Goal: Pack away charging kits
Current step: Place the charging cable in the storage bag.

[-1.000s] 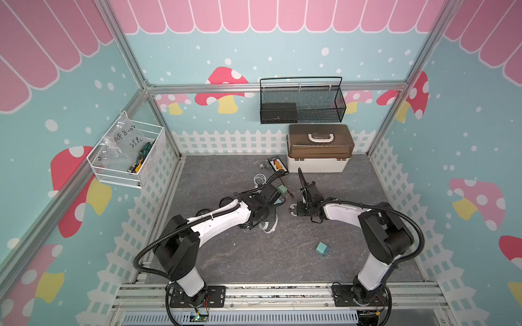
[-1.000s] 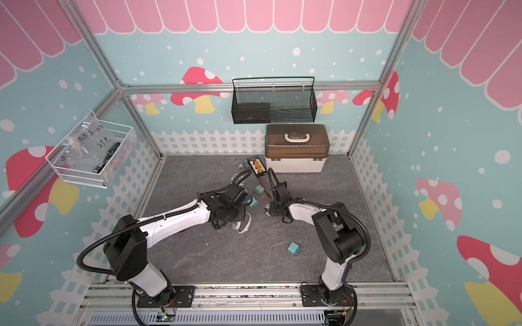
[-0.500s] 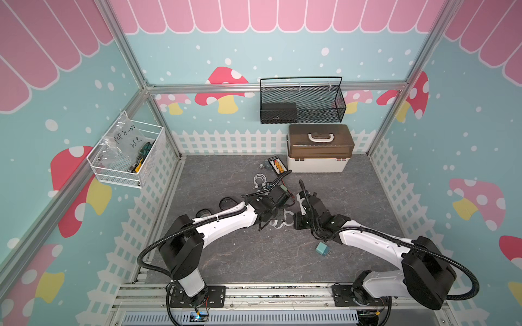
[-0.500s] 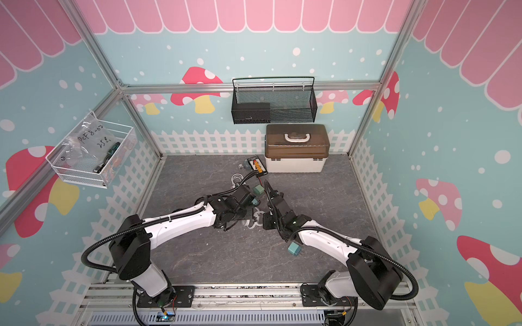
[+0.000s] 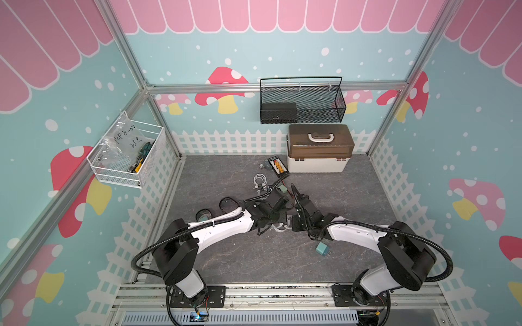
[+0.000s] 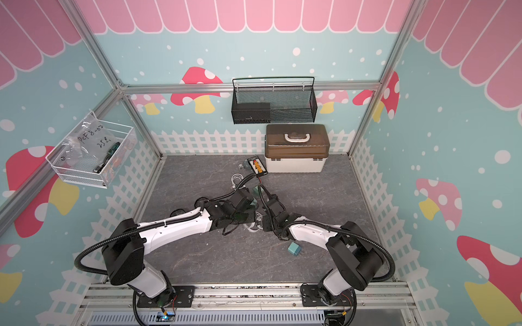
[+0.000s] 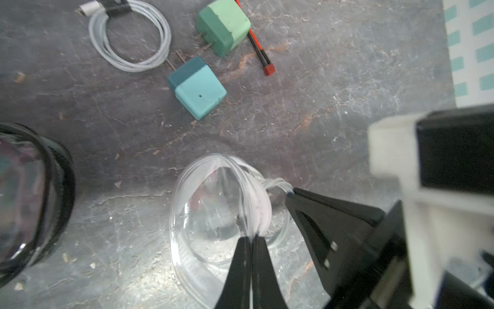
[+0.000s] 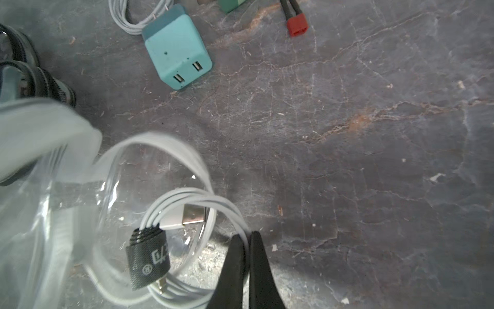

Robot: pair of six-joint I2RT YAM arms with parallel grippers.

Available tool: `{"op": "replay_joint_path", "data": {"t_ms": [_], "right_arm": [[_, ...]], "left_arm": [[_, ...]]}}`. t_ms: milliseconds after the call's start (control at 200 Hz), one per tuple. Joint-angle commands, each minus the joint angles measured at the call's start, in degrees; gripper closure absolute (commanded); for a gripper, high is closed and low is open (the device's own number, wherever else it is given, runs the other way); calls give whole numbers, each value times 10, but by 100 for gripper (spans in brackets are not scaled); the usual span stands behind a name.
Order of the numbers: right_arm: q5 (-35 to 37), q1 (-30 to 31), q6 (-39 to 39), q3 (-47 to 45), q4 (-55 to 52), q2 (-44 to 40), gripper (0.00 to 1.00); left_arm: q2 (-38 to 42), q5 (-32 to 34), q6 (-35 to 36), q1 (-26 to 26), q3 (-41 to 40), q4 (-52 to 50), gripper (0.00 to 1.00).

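Note:
My left gripper is shut on the rim of a clear plastic bag, which lies on the grey floor with its mouth held open. My right gripper is shut on a white cable coil bound by a black strap. The coil sits at the bag's mouth, partly behind the plastic. Both grippers meet at mid-floor in both top views, left and right. A teal adapter and a green adapter lie just beyond. Another teal adapter lies by the right arm.
A second white coil and two clear round pouches with black rims lie on the floor. The black board with orange connectors sits by the white box with brown lid. A black mesh basket and a white wire basket hang on the walls.
The right arm has swung its elbow out to the right and brought its gripper closer to the bag. The left gripper has shifted a little to the right with the bag.

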State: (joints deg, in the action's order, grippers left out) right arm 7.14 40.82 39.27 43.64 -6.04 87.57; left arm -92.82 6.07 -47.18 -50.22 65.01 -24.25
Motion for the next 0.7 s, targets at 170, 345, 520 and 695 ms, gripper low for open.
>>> {"op": "replay_joint_path", "data": {"t_ms": [170, 345, 520, 695], "right_arm": [[-5, -1, 4, 21, 21, -2, 100], [-5, -1, 3, 16, 19, 2, 100], [-7, -1, -2, 17, 11, 5, 100], [5, -1, -5, 18, 3, 5, 99]], "left_arm": [[-13, -71, -12, -20, -15, 107, 100], [-19, -30, -14, -17, -19, 108, 100], [-15, -20, -19, -11, -37, 145, 100], [-7, -9, -19, -10, -43, 154, 100]]}}
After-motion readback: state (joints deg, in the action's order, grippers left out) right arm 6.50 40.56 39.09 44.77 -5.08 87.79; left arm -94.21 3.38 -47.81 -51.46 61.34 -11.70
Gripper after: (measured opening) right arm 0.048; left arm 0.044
